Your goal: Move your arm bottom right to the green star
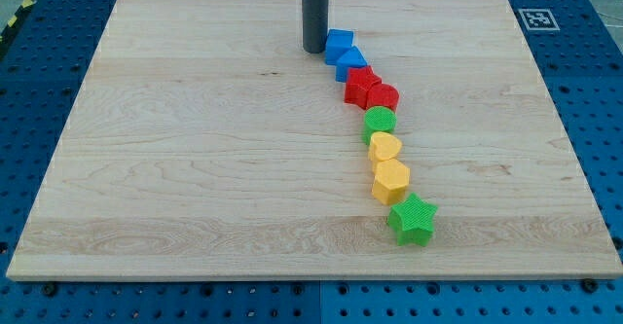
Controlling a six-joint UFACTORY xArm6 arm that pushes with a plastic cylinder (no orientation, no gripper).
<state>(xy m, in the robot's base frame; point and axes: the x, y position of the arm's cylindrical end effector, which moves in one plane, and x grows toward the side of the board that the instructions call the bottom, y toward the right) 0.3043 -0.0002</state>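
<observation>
You had barely started on this one, by the look of it. My tip (314, 50) sat near the view's top, just left of the upper blue block (339, 43) — touching or a hair apart, can't tell from this angle. The rod carries no fingers, so there was nothing to open, close or grip; it was just a plain dark post standing on the wooden board (175, 168).

The green star (413, 218) lay at the far end of the chain, low and toward the view's right, well apart from my tip. Between them ran the whole line of blocks: a second blue block (351, 61), two red ones (361, 87) and (383, 97), a green round block (380, 122), a yellow heart (385, 147) and a yellow hexagon-ish block (391, 181), w/ the star just below that last one.

So approx. all the travel was left — down the board, and ending at the spot to the star's bottom right. My guess: you'd want to swing clear of the chain on the way, else blocks get shoved.
</observation>
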